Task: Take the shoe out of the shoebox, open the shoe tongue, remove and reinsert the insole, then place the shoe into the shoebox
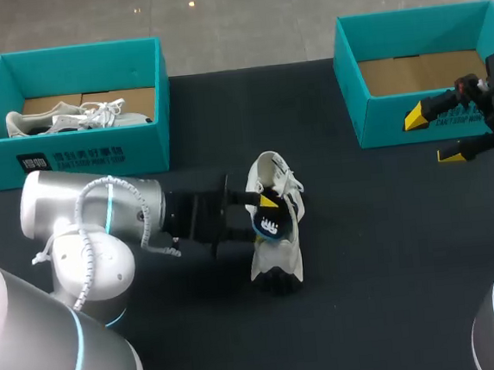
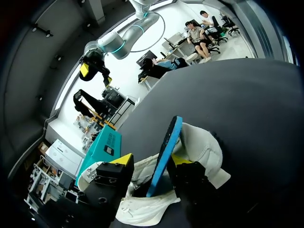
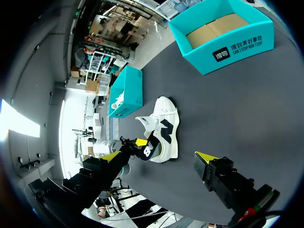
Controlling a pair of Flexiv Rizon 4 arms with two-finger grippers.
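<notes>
A white shoe (image 1: 280, 244) stands on the black table, toe away from me. A blue insole (image 1: 269, 225) sticks up out of its opening. My left gripper (image 1: 262, 214) is at the shoe's mouth. In the left wrist view the insole (image 2: 164, 154) stands on edge between the spread fingers of my left gripper (image 2: 151, 160), close to one finger and apart from the other, so the gripper is open. My right gripper (image 1: 433, 137) hangs open in front of the right shoebox (image 1: 372, 126), holding nothing. From the right wrist the shoe (image 3: 167, 128) lies well ahead of that gripper (image 3: 159, 156).
A teal shoebox (image 1: 88, 151) at the back left holds another pale shoe (image 1: 68, 118). The right teal shoebox (image 3: 237, 47) holds only a cardboard liner. Bare black table lies between the shoe and the right box.
</notes>
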